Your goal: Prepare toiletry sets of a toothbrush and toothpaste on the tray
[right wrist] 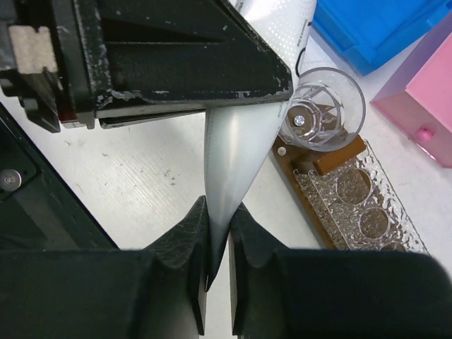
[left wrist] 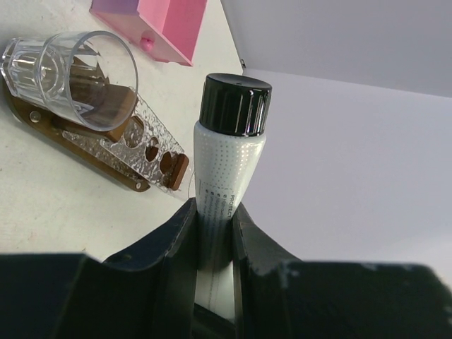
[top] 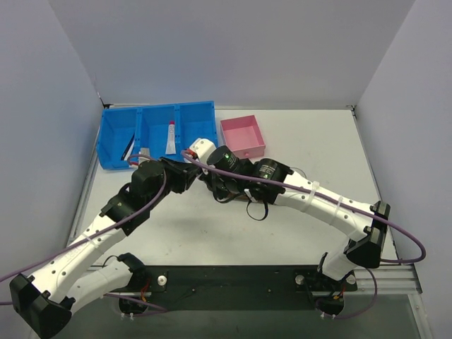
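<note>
A white toothpaste tube (left wrist: 229, 155) with a dark cap (left wrist: 235, 104) is held by both grippers above the table. My left gripper (left wrist: 214, 208) is shut on the tube's middle. My right gripper (right wrist: 219, 212) is shut on the tube's flat tail end (right wrist: 236, 155). An empty clear plastic cup (right wrist: 321, 106) stands on one end of the dark brown wooden tray (right wrist: 304, 198), just beyond the tube. The cup (left wrist: 70, 74) and tray (left wrist: 42, 123) also show in the left wrist view. In the top view both grippers meet mid-table (top: 201, 176) and hide the tray.
A blue compartmented bin (top: 116, 134) stands at the back left with another white tube (top: 170, 138) and a dark stick (top: 129, 148) in it. A pink square box (top: 243, 135) stands to its right, close behind the tray. Grey walls enclose the table.
</note>
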`<state>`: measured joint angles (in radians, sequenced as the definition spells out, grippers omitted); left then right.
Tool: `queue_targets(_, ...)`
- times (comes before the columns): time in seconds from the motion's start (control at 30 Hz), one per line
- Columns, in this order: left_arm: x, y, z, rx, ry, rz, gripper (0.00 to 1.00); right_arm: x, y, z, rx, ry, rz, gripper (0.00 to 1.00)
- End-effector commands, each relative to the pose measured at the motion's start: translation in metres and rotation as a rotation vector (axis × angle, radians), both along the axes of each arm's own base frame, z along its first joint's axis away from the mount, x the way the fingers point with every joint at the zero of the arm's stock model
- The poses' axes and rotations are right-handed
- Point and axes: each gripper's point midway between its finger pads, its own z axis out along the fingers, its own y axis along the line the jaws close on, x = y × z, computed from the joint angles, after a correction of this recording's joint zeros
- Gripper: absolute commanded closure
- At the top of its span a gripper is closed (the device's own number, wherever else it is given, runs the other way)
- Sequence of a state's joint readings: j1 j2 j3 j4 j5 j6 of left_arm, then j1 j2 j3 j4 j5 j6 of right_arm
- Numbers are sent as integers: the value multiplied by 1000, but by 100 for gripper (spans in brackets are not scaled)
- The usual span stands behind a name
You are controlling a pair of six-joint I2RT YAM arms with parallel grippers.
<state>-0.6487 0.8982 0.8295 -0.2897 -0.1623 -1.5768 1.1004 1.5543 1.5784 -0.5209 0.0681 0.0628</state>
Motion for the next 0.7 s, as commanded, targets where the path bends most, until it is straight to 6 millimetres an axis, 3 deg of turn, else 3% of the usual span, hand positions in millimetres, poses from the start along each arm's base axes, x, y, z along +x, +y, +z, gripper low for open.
queue_targets(0.0,3,-6,22,-86,-55,6,68,11,-3,-1,0,-19,-35,100)
queue_targets(0.1,2,-8,23,-75,-70,-15,46,13,-7,3,14,-16,-52,100)
queue_targets(0.23,-2,-4,29,0,-115,-41,23,15,-19,18,61,-17,-78,100)
queue_targets(0.27,-3,-2,38,11,-141,-45,20,15,-22,17,70,-7,-91,100)
queue_targets(0.33,-5,4,41,91,-178,-55,16,12,-33,26,110,9,-101,100)
queue_targets(0.37,-7,7,54,108,-213,-55,15,10,-38,23,112,26,-104,100)
queue_targets(0.43,-9,16,50,233,-243,-70,15,-2,-48,28,141,70,-87,100)
queue_targets(0.47,-11,22,60,260,-270,-66,15,0,-56,28,145,84,-109,100)
queue_targets(0.6,-16,39,58,470,-360,-103,15,-17,-92,27,114,166,-124,100)
queue_targets(0.67,-20,34,69,562,-498,-181,15,-23,-104,30,94,186,-126,100)
